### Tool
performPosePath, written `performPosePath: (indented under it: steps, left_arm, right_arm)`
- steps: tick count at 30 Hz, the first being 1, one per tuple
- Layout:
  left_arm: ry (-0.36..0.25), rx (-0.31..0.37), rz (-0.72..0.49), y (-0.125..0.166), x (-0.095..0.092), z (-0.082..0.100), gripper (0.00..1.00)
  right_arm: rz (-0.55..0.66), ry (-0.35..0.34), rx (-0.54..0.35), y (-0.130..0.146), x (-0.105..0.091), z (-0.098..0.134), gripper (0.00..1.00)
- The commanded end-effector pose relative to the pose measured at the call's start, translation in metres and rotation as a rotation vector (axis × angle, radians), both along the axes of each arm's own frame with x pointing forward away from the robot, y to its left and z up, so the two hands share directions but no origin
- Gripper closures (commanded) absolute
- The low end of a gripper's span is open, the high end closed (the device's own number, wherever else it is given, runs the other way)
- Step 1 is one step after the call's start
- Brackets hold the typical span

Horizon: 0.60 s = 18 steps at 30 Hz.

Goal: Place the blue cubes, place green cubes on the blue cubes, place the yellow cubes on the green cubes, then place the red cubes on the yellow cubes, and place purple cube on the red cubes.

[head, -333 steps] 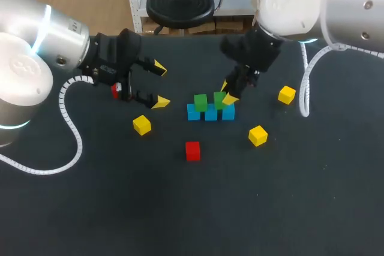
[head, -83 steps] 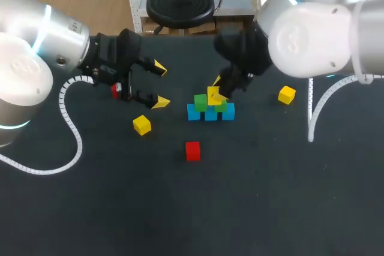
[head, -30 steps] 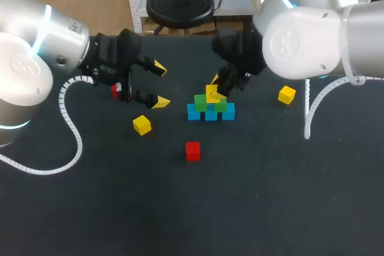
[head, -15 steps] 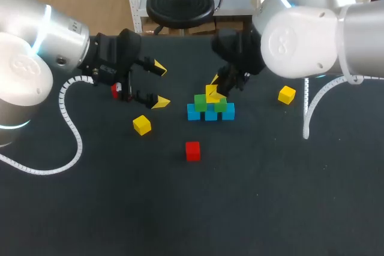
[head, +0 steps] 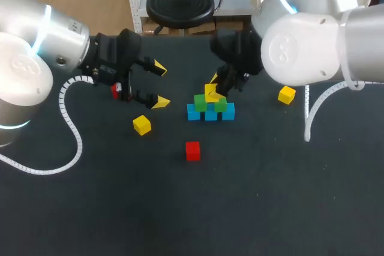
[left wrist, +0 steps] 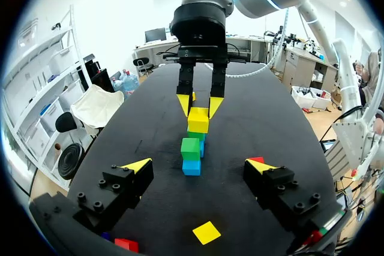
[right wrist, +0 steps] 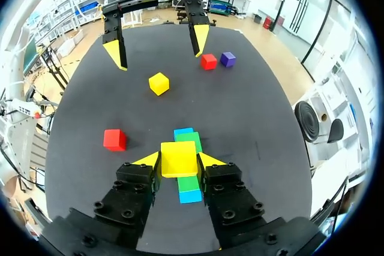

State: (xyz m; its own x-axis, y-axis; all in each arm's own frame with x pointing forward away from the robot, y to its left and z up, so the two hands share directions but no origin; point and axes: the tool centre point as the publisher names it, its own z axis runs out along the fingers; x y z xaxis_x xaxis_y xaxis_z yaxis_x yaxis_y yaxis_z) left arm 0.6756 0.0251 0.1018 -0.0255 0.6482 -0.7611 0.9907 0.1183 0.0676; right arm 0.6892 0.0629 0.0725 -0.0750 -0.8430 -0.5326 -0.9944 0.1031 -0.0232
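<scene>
Three blue cubes (head: 210,114) lie in a row mid-table, with two green cubes (head: 200,102) on top of them. My right gripper (head: 214,90) is shut on a yellow cube (head: 210,93) right over the green pair; whether it touches them I cannot tell. In the right wrist view the yellow cube (right wrist: 178,154) fills the gap between the fingers (right wrist: 150,159), above green (right wrist: 189,142) and blue (right wrist: 191,196). My left gripper (head: 159,84) hangs open and empty left of the stack. A purple cube (right wrist: 227,59) and a red cube (right wrist: 208,61) lie beneath it.
Loose yellow cubes lie at the front left (head: 142,125) and at the right (head: 287,95). A second red cube (head: 192,150) sits in front of the stack. Cables trail from both arms, one (head: 69,127) over the table's left part.
The yellow cube that lay front right has been picked up and brought over the green cubes. In the last second the right arm edged slightly left. The left arm kept still.
</scene>
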Motion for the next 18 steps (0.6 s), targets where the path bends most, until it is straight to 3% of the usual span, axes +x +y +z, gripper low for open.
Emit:
performPosePath:
  steps: [1, 18]
  left_arm:
    - [-0.005, -0.007, -0.001, 0.0013, -0.0010, -0.0010, 0.00]
    - [-0.005, -0.007, -0.001, 0.0013, -0.0010, -0.0010, 0.00]
  right_arm:
    - [-0.007, -0.012, 0.013, -0.0021, -0.0043, -0.0039, 1.00]
    - [-0.008, -0.011, 0.030, -0.0013, 0.0019, -0.0121, 1.00]
